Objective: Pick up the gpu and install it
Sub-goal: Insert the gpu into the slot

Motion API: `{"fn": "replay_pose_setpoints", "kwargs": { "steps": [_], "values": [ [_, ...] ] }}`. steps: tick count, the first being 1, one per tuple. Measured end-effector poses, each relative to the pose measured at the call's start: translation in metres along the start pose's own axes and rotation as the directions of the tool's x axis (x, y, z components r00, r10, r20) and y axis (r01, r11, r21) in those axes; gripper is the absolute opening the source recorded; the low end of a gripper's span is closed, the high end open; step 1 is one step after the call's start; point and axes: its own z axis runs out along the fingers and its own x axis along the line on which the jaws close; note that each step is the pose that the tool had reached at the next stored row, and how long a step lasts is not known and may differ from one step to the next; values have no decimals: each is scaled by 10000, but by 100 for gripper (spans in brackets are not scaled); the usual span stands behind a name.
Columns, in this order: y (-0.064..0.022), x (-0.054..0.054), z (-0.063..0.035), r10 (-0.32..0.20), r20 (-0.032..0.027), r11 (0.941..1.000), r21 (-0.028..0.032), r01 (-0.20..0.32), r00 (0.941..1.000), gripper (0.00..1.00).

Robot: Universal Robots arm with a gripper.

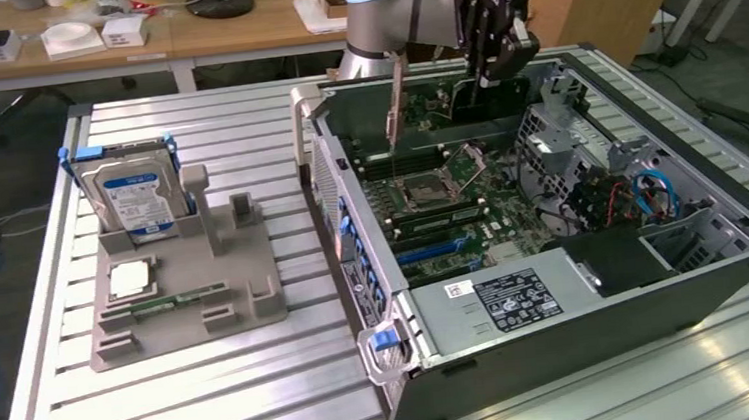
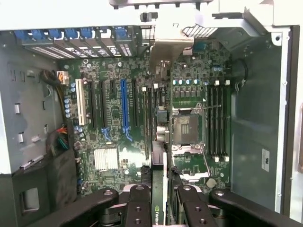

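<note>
- Arm: grey tube with a pale blue joint cap, coming in from the far side in the exterior view, with the wrist turned so the tool points down.
- Gripper: black linkage type, hanging upright below the wrist.
- Fingers: two black drilled links, side by side in the wrist view, drawn in close and clamped on the edge of the gpu.

Gripper over open case; jaws clamped on gpu.
</note>
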Motion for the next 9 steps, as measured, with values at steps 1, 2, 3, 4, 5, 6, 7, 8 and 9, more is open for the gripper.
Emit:
{"fn": "replay_pose_setpoints", "kwargs": {
  "steps": [1, 2, 3, 4, 5, 6, 7, 8, 9],
  "values": [
    [1, 0, 19, 0, 0, 10000, 0, 0, 10000, 26],
    [2, 2, 35, 2, 0, 10000, 0, -2, 10000, 26],
    [3, 7, 45, 2, 0, 10000, 0, -2, 10000, 26],
    [4, 8, 52, 3, -2, 10000, 1, -3, 10000, 26],
    [3, 10, 57, 1, -7, 10000, 0, -1, 10000, 26],
    [3, 12, 60, 0, -11, 10000, 0, 0, 10000, 26],
    [2, 18, 64, -1, -13, 10000, 0, 1, 10000, 26],
    [2, 23, 70, 4, -13, 10000, 1, -4, 10000, 26],
    [3, 25, 79, 12, -12, 10000, 2, -12, 10000, 26]
  ]
}}
